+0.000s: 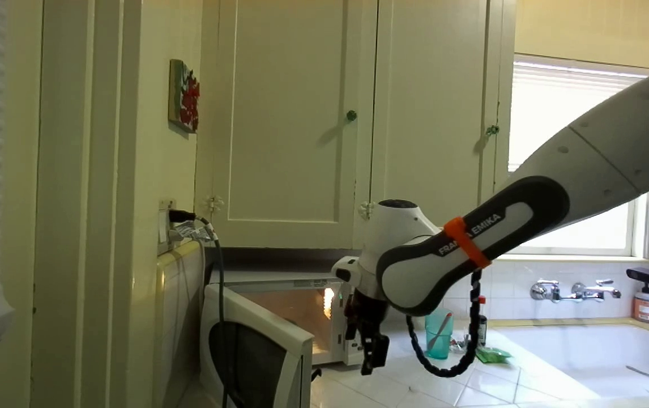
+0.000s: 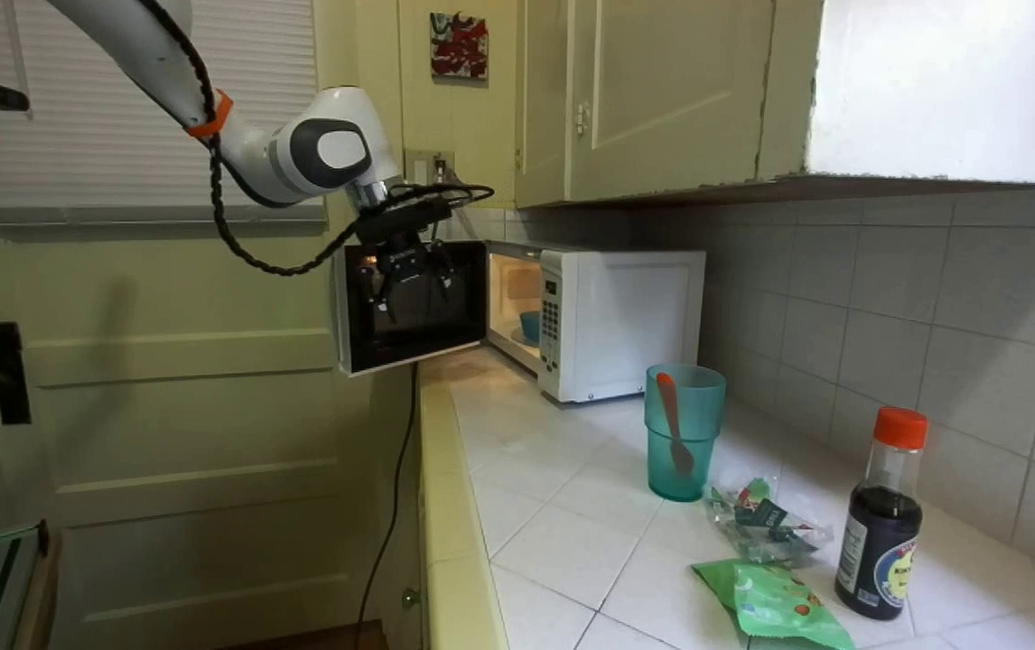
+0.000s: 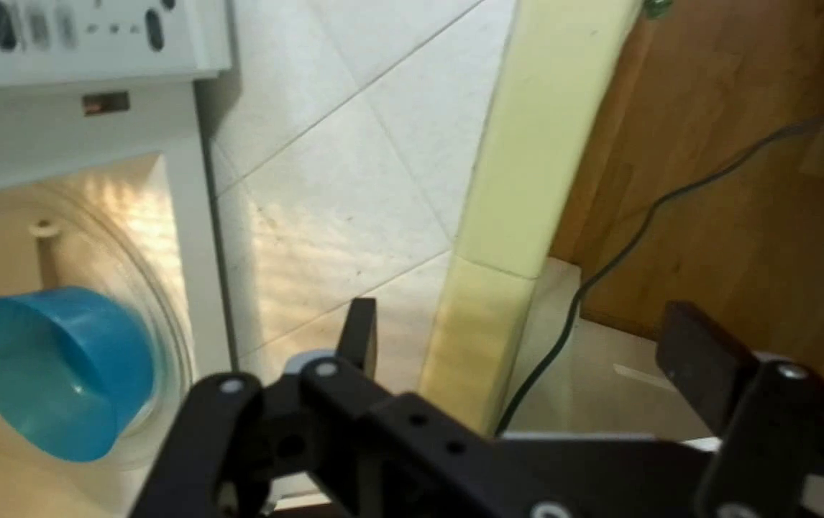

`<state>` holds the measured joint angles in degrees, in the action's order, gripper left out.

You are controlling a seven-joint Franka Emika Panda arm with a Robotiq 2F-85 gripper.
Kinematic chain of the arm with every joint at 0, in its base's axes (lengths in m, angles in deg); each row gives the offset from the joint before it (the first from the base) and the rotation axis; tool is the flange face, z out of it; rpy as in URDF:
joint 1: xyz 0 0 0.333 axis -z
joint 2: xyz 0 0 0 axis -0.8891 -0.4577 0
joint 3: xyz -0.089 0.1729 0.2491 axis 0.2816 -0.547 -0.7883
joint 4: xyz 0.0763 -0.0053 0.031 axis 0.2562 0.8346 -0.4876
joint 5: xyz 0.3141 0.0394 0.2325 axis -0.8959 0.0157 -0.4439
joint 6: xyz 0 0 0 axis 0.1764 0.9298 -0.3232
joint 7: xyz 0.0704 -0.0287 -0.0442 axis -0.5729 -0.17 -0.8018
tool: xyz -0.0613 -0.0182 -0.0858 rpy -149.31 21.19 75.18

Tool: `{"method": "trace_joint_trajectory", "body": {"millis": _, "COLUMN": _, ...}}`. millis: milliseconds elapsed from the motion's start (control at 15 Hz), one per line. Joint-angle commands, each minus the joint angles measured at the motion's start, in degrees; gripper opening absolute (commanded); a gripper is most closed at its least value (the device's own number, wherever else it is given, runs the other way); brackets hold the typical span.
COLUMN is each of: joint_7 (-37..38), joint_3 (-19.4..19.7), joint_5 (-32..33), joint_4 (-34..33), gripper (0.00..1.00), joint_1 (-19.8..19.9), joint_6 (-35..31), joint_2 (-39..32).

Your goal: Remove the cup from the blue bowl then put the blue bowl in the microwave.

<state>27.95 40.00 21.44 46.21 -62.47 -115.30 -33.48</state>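
The blue bowl [image 3: 128,345] rests on the glass turntable inside the microwave [image 2: 630,325]; what I see of its inside holds nothing. Only a sliver of the bowl [image 2: 530,327] shows in an exterior view. The microwave door [image 2: 468,302] stands wide open and its inside is lit. A teal cup [image 2: 685,469] with a red-orange spoon in it is upright on the counter, apart from the bowl. My gripper [image 3: 527,313] is open with nothing between its fingers. It hangs in front of the microwave by the open door, over the counter's front edge, with the bowl off to one side.
A dark sauce bottle [image 2: 881,542], a green packet [image 2: 766,600] and a clear wrapper [image 2: 766,533] lie or stand near the cup. Cabinets [image 2: 671,99] overhang the microwave. A dark cord [image 3: 602,270] runs below the yellow counter edge [image 3: 520,180]. There is a sink [image 1: 562,351] beyond the counter.
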Motion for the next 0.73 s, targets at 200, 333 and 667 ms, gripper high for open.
{"method": "trace_joint_trajectory", "body": {"millis": 200, "joint_7": 11.6, "joint_3": 7.4, "joint_5": 3.4, "joint_4": 12.2, "gripper": 1.0, "joint_1": -1.1, "joint_6": 20.0, "joint_2": 20.9}}
{"method": "trace_joint_trajectory", "body": {"millis": 333, "joint_7": 15.4, "joint_3": 9.0, "joint_5": 4.9, "joint_4": 11.5, "gripper": 1.0, "joint_1": -0.5, "joint_6": 26.7, "joint_2": 24.4}}
{"method": "trace_joint_trajectory", "body": {"millis": 667, "joint_7": 16.4, "joint_3": 11.9, "joint_5": 6.2, "joint_4": 9.7, "gripper": 1.0, "joint_1": -2.1, "joint_6": 28.5, "joint_2": 24.9}}
